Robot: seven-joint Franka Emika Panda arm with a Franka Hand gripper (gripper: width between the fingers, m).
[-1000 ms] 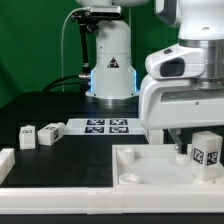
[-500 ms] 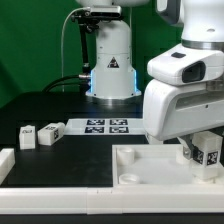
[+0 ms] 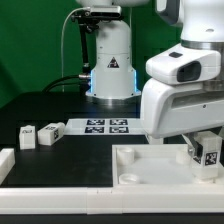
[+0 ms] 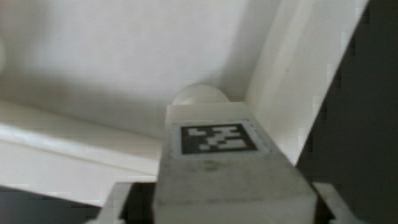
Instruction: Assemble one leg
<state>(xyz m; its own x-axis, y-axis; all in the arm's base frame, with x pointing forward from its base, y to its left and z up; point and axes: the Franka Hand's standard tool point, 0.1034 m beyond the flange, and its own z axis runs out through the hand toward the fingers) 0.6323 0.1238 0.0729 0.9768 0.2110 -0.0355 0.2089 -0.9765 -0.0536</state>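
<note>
one leg (image 3: 208, 154) is clamped in the pincer (image 3: 205, 150), over the white panel (image 3: 150, 168).

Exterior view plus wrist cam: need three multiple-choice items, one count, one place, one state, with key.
1. Loose legs lying at the exterior view's left: A) one B) two C) four
2. The held leg is: A) at a corner of the white panel B) beside the loose legs C) on the marker board
3. The pincer is: A) open, empty B) out of view C) shut on the held leg

Key: 1 B, two small tagged blocks lie side by side. 2 A, the wrist view shows the panel's corner right behind it. 3 C, the wrist view shows it clamped on both sides.
</note>
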